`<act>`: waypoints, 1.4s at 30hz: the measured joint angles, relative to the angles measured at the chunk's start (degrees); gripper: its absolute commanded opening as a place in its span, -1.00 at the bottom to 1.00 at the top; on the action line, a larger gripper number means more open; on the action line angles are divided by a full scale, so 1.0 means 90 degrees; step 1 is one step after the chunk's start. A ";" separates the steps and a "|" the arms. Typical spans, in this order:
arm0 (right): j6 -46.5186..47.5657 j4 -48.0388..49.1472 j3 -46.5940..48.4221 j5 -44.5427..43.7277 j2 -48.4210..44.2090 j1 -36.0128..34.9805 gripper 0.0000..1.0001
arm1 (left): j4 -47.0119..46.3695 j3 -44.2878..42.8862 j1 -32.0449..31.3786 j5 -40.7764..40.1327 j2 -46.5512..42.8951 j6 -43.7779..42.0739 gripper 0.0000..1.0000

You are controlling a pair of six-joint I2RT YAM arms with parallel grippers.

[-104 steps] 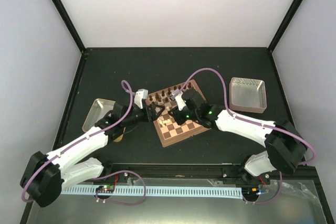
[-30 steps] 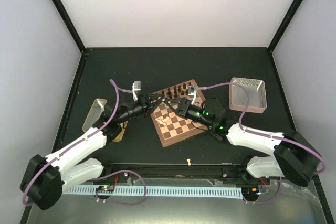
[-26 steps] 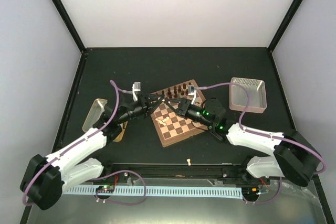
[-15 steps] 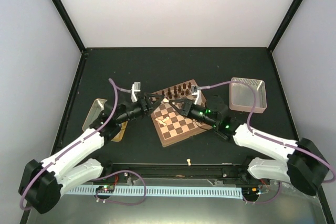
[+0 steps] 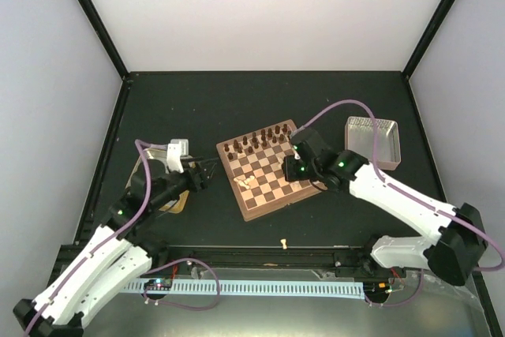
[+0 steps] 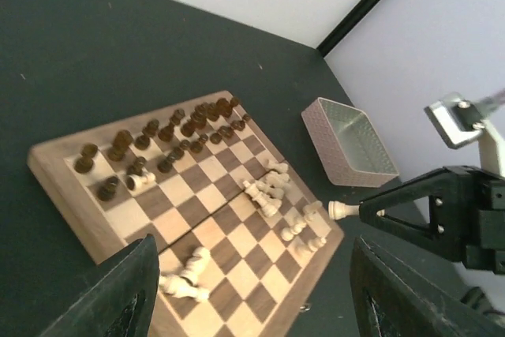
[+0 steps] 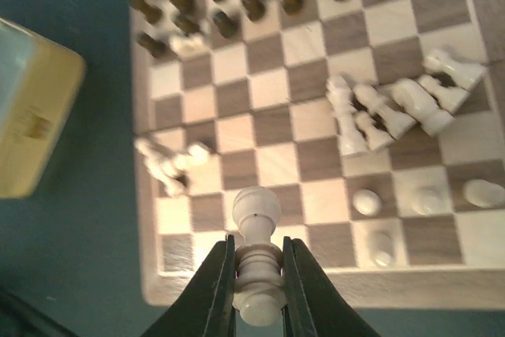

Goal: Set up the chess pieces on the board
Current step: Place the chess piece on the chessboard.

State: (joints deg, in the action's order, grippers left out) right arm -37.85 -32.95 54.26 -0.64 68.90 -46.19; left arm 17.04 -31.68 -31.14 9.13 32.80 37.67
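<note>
The right gripper (image 7: 258,278) is clamped on a cream chess piece (image 7: 256,215), holding it above the board (image 5: 251,212), over its near-right part. The left gripper (image 5: 207,170) hangs just left of the board, its jaws apart. Other cream pieces (image 7: 394,108) lie toppled on the board.

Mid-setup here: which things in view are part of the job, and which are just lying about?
Job: board; cream pieces on it; held cream piece in the right gripper; stray cream piece off the board; dark chessmen.
Lying about: right tray; left tray.
</note>
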 measured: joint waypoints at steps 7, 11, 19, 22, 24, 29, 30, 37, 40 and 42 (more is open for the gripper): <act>0.0563 -0.1474 0.0750 -0.0294 0.0991 -0.0007 -0.97 | 0.0903 -0.0017 0.0000 -0.0333 -0.0933 -0.1039 0.37; 0.0755 -0.1848 0.1061 -0.0289 0.1566 -0.0083 -0.97 | 0.1200 -0.0024 0.0000 -0.0364 -0.1144 -0.1246 0.38; 0.1001 -0.2295 0.1625 -0.0236 0.2645 -0.0488 -0.96 | 0.1345 -0.0024 0.0000 -0.0469 -0.1336 -0.1358 0.39; 0.1049 -0.2385 0.1673 -0.0206 0.2849 -0.0588 -0.95 | 0.1348 -0.0024 0.0000 -0.0498 -0.1384 -0.1358 0.40; 0.1056 -0.2419 0.1681 -0.0197 0.2926 -0.0627 -0.94 | 0.1348 -0.0022 0.0000 -0.0510 -0.1413 -0.1358 0.40; 0.1061 -0.2448 0.1683 -0.0182 0.3138 -0.0663 -0.92 | 0.1350 -0.0022 0.0000 -0.0517 -0.1435 -0.1358 0.40; 0.1066 -0.2443 0.1683 -0.0180 0.3184 -0.0663 -0.92 | 0.1348 -0.0022 0.0000 -0.0517 -0.1435 -0.1358 0.40; 0.1120 -0.2443 0.1761 -0.0189 0.3342 -0.0685 -0.70 | 0.1348 -0.0022 0.0000 -0.0517 -0.1435 -0.1358 0.40; 0.1168 -0.2448 0.1819 -0.0204 0.3393 -0.0687 -0.45 | 0.1348 -0.0022 0.0000 -0.0520 -0.1435 -0.1358 0.41; 0.1192 -0.2426 0.1819 -0.0204 0.3422 -0.0687 -0.37 | 0.1348 -0.0022 0.0000 -0.0517 -0.1435 -0.1358 0.41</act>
State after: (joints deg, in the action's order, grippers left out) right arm -27.11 -54.78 70.63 -2.48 99.70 -52.38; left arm 29.17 -31.88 -31.14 4.47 19.88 25.45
